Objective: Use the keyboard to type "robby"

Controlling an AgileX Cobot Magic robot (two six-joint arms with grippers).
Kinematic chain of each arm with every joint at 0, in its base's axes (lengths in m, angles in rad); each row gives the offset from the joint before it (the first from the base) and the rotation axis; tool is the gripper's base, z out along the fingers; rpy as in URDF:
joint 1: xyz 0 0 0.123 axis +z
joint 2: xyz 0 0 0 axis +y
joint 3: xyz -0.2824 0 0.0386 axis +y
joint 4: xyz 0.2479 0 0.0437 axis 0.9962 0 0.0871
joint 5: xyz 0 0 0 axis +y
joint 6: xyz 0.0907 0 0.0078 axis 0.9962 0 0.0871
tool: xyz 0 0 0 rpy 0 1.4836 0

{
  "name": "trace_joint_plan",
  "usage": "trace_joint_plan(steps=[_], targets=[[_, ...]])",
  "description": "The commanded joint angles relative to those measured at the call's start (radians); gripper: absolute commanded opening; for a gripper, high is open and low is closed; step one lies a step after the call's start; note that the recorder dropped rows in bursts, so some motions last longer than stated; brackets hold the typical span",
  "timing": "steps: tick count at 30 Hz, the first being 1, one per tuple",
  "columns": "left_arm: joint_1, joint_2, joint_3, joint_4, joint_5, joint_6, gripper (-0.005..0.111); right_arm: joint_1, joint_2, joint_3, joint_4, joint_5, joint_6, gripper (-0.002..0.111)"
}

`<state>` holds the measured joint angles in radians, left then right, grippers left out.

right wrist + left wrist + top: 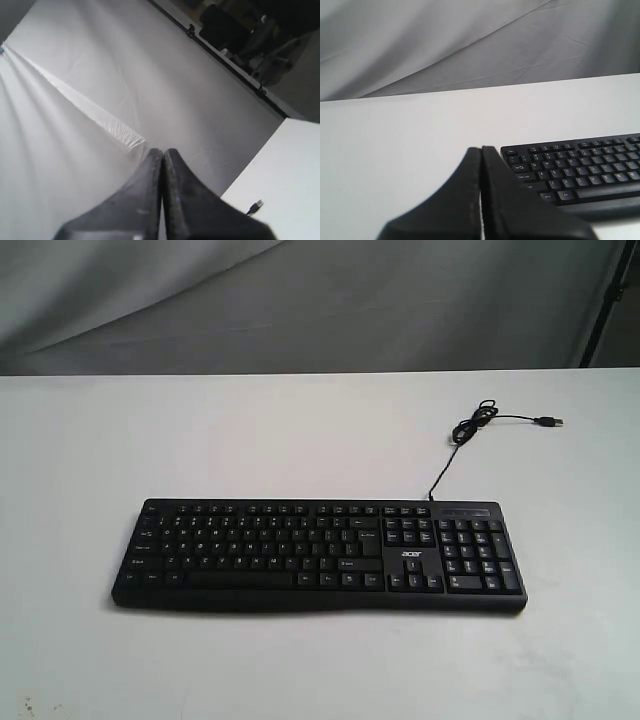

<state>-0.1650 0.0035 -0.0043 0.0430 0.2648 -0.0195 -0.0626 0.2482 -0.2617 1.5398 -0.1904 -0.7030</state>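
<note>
Keyboard lies on my counter, cable trailing toward one o'clock; I see left end effector and right end effector pressed together.

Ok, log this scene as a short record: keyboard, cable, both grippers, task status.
keyboard: black, full-size, flat on the white table, number pad toward the right arm's side
cable: runs from the back edge, loosely coiled, USB plug unplugged on the table
left gripper: shut, empty, off the keys
right gripper: shut, empty, aimed at the grey backdrop
status: no gripper on any key
</note>
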Motion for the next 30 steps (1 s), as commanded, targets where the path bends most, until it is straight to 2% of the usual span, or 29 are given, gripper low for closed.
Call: trace_joint_plan(steps=[1, 6, 9, 11, 13, 16, 18, 19, 27, 30], targets=[[-0.006, -0.003, 0.004, 0.005, -0.005, -0.003, 0.0, -0.006, -0.035, 0.059, -0.383, 0.104, 0.039, 0.0], [-0.006, -0.003, 0.004, 0.005, -0.005, -0.003, 0.0, -0.006, -0.072, 0.135, -0.678, 0.213, 0.128, 0.0], [-0.006, -0.003, 0.004, 0.005, -0.005, -0.003, 0.0, -0.006, -0.094, 0.179, -0.682, 0.201, 0.408, 0.0], [-0.006, -0.003, 0.004, 0.005, -0.005, -0.003, 0.0, -0.006, -0.109, 0.179, -0.661, 0.138, 0.518, 0.0], [-0.006, -0.003, 0.004, 0.005, -0.005, -0.003, 0.0, -0.006, -0.122, 0.179, -0.684, 0.108, 0.524, 0.0], [-0.006, -0.003, 0.004, 0.005, -0.005, -0.003, 0.0, -0.003, -0.141, 0.179, -1.108, 0.292, 0.532, 0.0], [-0.006, -0.003, 0.004, 0.005, -0.005, -0.003, 0.0, 0.018, -0.141, 0.179, -1.291, 0.375, 0.532, 0.0], [-0.006, -0.003, 0.004, 0.005, -0.005, -0.003, 0.0, 0.025, -0.141, 0.179, -1.324, 0.388, 0.532, 0.0], [-0.006, -0.003, 0.004, 0.005, -0.005, -0.003, 0.0, 0.031, -0.187, 0.179, -1.363, 0.413, 0.537, 0.0], [-0.006, -0.003, 0.004, 0.005, -0.005, -0.003, 0.0, 0.031, -0.199, 0.179, -1.285, 0.406, 0.565, 0.0]])
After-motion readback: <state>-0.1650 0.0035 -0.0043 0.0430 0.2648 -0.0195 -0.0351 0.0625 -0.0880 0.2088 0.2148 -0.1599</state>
